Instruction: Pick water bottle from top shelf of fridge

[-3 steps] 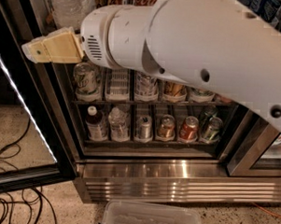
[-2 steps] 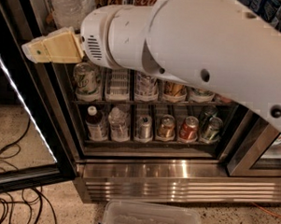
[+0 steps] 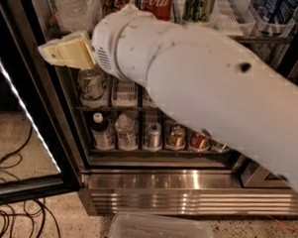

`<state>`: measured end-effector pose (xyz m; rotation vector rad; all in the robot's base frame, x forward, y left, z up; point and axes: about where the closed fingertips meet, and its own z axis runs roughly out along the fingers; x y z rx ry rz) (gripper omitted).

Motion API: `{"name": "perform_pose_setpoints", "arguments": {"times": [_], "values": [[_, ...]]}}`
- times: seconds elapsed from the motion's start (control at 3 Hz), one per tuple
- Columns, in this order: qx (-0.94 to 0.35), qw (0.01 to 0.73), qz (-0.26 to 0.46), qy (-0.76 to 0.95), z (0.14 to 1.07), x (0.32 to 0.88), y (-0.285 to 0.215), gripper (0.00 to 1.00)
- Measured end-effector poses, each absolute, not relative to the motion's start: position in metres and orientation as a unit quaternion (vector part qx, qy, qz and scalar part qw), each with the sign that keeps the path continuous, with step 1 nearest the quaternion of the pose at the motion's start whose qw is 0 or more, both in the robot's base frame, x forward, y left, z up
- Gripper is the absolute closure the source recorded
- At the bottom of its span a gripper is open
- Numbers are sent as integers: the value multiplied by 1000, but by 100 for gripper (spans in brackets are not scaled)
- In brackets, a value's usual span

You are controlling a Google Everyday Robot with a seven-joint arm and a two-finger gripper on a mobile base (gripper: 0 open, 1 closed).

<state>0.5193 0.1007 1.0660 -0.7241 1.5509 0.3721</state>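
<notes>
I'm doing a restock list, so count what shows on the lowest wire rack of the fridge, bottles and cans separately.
Plastic bottles, white-capped dark-brown and crinkled clear: 2
Metal cans, silver, copper, red: 3
Total: 5 in plain view; the white arm hides the rack's right end.
Beige gripper sits at the fridge's left frame, below the clear ribbed water bottle.

Cream pincer (image 3: 49, 53) at upper left, white arm (image 3: 214, 94) — clear ribbed water bottle (image 3: 74, 9), red band — black-framed fridge (image 3: 63, 132).
</notes>
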Motion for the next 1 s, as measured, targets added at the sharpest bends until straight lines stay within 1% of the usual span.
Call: {"name": "perform_pose_setpoints", "arguments": {"times": [0.33, 0.67, 1.0], "values": [[-308, 673, 94, 666, 1074, 508, 65, 0], [-329, 688, 55, 645, 1089, 477, 85, 0], [-333, 690, 51, 641, 1093, 469, 98, 0]]}}
